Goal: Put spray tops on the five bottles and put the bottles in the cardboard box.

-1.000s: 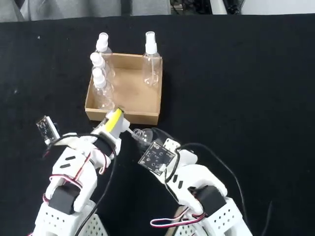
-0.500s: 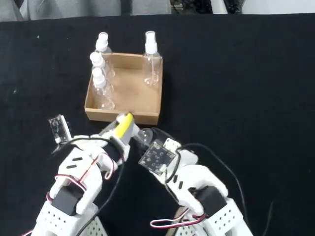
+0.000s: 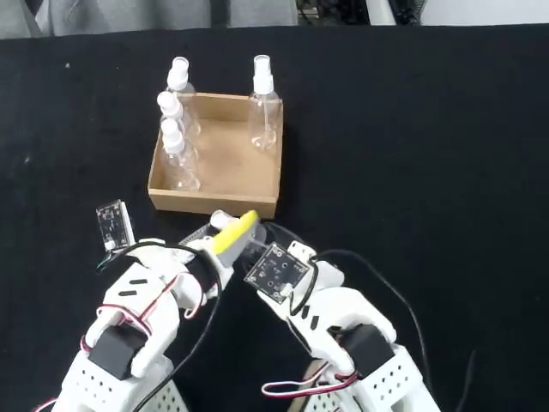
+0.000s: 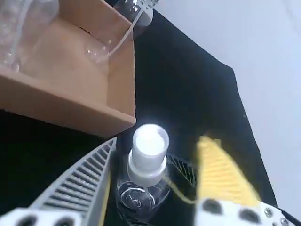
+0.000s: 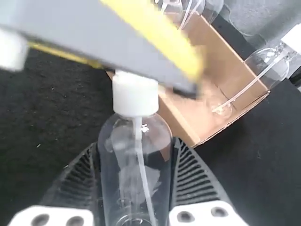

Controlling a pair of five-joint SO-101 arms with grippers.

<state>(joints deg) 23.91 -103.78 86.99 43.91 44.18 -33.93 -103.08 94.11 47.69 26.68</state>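
4 capped btls (image 3: 264, 112) upright in box (image 3: 214, 202) (5th (image 5: 134, 155) just outside).

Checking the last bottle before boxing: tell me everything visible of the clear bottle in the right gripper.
This clear plastic bottle has a rounded shoulder, a white spray top on its neck and a thin tube inside. It is beside the brown cardboard box, outside the wall nearest the arms. The right gripper clamps its body; the left gripper straddles the top, open.
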